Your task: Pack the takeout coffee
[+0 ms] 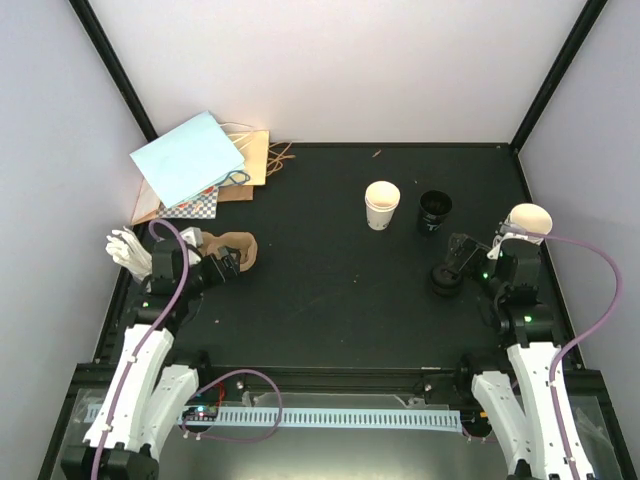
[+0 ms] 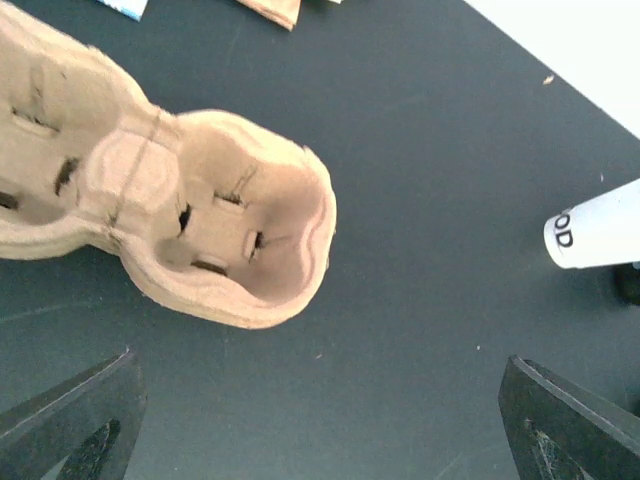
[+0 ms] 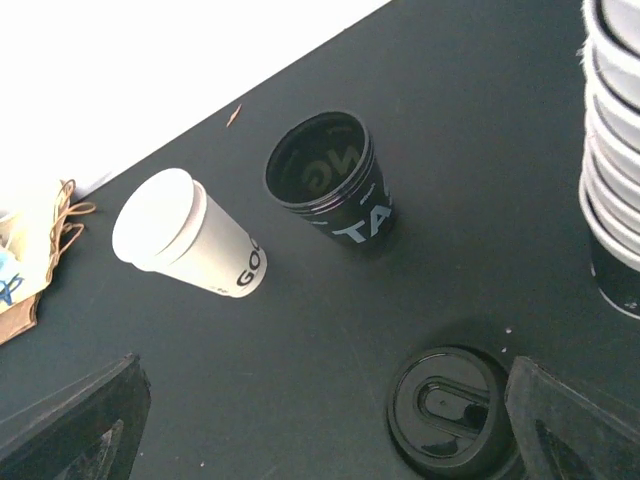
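Basically nothing is packed yet. White cup (image 1: 382, 204) stands upright mid-bench with no lid on. Black cup (image 1: 434, 211) is just beside it to the right, also open. Black lid (image 1: 446, 277) lies flat on the bench (image 1: 330, 300) close to the right jaws, apart from both cups. Cup stack (image 1: 528, 222) sits at the right edge. Blue bag (image 1: 190, 158) lies flat in the far left corner on brown bags (image 1: 255, 160), well apart from the cups. Carrier (image 2: 200, 230) lies just ahead of the left jaws, not touching.

Left jaws are wide open and empty, and right jaws are the same.

Step in hand looks like the opening reach. The next move probably calls for the right jaws to drop over the lid or white cup and close square across it. Cup is light and tapered, so it needs a gentle squeeze or it tips. Left side likely has to ready the carrier or bag
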### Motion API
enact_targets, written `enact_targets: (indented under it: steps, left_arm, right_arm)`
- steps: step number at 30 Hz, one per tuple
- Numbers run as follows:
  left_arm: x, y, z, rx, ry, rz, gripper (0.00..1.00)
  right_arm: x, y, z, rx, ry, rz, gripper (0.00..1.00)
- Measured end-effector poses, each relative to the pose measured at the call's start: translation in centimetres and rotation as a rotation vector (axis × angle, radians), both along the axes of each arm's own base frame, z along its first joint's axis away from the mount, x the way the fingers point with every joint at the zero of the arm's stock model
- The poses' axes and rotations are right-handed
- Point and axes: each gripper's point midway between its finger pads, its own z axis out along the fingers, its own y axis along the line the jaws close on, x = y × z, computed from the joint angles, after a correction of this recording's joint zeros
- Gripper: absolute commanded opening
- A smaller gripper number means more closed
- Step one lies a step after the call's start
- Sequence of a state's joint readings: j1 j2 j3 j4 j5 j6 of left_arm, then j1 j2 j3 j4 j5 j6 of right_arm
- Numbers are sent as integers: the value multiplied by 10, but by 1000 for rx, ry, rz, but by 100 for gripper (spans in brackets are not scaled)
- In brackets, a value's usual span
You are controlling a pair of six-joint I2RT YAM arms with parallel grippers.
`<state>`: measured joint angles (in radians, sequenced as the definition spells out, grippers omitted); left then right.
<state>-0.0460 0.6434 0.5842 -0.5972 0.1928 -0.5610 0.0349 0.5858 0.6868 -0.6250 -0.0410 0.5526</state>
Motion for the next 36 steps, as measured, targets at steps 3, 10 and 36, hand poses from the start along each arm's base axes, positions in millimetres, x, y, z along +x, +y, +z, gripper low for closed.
enact_targets:
  steps: [3, 10, 36]
  left_arm:
    - [1, -6, -9, -14, 41, -36, 99]
    - [19, -14, 3, 22, 70, -116, 99]
    - [227, 21, 81, 346, 114, -65, 99]
  right_arm:
    - [1, 3, -5, 12, 23, 14, 100]
    - [10, 6, -20, 11, 144, 28, 100]
    - [-6, 40, 0, 55, 78, 242, 100]
